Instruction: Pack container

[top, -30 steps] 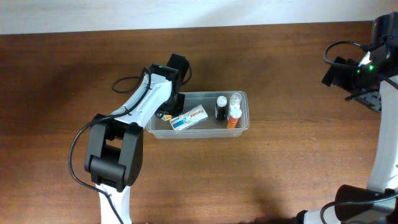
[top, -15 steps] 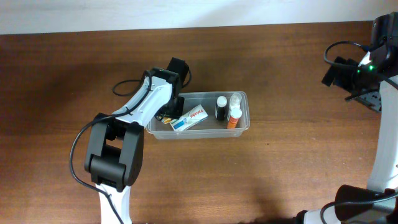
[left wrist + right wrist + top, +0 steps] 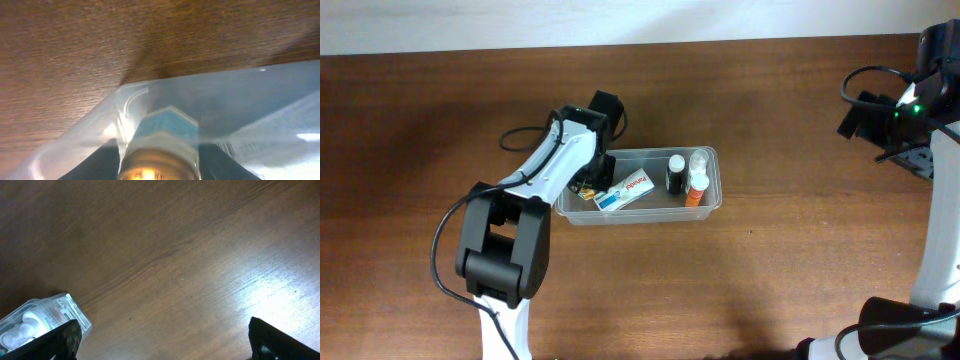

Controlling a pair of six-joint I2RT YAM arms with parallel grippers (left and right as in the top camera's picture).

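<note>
**On the Table: Container and Gripper Status**

Across the whole overhead view, a dark brown wood-grain table (image 3: 750,290) is filling the frame, and a pale wall strip (image 3: 620,20) is running along its far edge. Light is glaring off the wood in the right wrist view.

Near the table's centre, the container (image 3: 712,205) is sitting flat with its long side parallel to the wall. Inside it, a white-and-blue box (image 3: 624,190) is lying at a slant. A black bottle (image 3: 675,175), a clear bottle (image 3: 698,160) and an orange bottle (image 3: 695,188) are standing together at its right end.

The left gripper (image 3: 588,180) is reaching down into the container's left end. Its wrist camera is showing a blue-capped amber bottle (image 3: 160,145) close up against the translucent wall. Whether its fingers are clamping that bottle cannot be told.

The right gripper (image 3: 164,330) is hanging well apart, over bare wood, with its fingers (image 3: 60,340) spread wide. In its wrist view, the container's right end is showing beside its left finger.
</note>
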